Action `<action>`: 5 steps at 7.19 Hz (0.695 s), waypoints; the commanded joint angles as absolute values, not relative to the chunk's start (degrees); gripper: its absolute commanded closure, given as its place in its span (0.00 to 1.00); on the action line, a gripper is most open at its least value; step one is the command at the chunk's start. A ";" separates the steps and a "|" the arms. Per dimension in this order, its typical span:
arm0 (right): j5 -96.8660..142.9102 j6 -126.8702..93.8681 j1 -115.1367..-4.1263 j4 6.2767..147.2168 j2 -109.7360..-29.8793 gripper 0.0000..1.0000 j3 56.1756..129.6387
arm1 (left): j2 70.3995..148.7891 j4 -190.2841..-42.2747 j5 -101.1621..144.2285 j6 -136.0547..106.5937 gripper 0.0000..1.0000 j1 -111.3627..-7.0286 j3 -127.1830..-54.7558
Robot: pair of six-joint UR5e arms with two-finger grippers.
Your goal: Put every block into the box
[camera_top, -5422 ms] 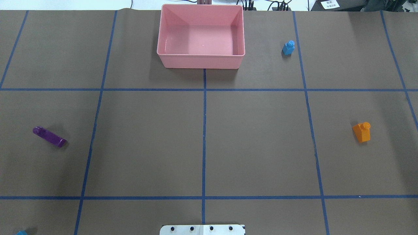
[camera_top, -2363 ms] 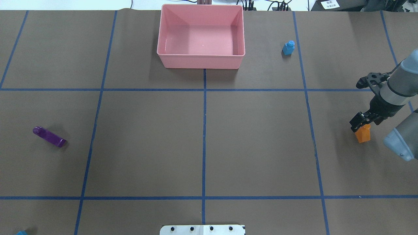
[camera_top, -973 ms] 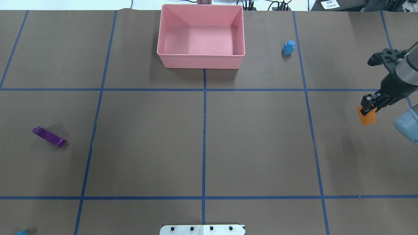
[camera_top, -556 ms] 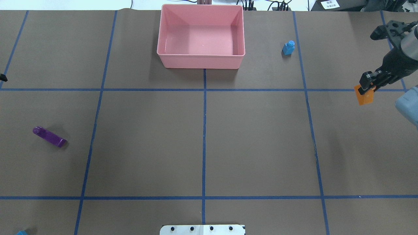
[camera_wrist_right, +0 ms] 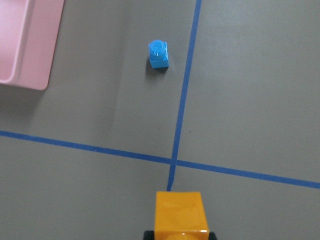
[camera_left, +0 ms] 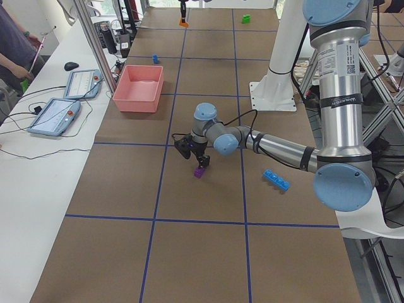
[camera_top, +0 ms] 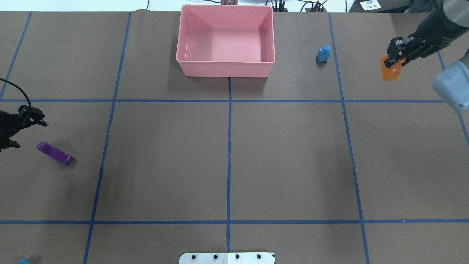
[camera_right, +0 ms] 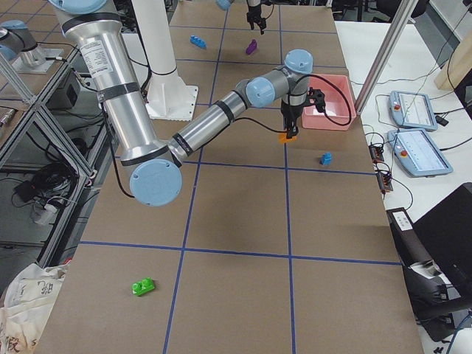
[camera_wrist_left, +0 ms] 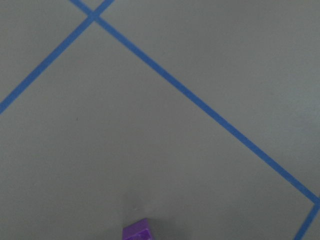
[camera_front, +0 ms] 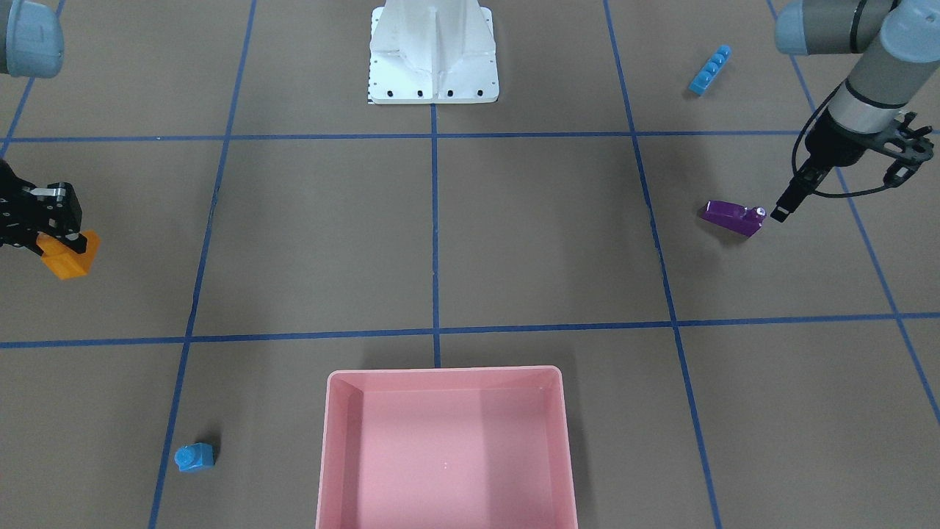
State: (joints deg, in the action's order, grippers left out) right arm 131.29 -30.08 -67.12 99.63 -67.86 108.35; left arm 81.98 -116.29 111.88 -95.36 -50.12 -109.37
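My right gripper is shut on the orange block and holds it above the table, right of the small blue block. The right wrist view shows the orange block below the small blue block. The pink box stands empty at the far middle. My left gripper hangs just beside the stud end of the purple sloped block without touching it and looks open. The long blue block lies near the robot's left. The green block lies near the robot's right.
The white robot base stands at the near middle edge. Blue tape lines divide the brown table cover. Tablets and cables lie beyond the table's far edge, where an operator stands.
My right gripper closed on the orange block, lifted it and carried it toward the far side and a little left. My left arm came into view beside the purple block.
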 commanded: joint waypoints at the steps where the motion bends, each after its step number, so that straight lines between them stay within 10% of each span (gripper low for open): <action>1: 130.78 -35.67 -67.41 99.41 -62.34 1.00 107.50 | 81.91 -116.37 108.29 -98.43 0.00 -45.81 -107.42; 5: 128.85 -39.45 -67.33 99.40 -52.49 1.00 102.58 | 82.79 -119.18 105.92 -100.46 0.00 -42.98 -103.37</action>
State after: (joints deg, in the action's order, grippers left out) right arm 129.23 -38.23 -67.39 99.40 -55.05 103.95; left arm 82.60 -118.56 106.59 -100.21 -43.47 -104.32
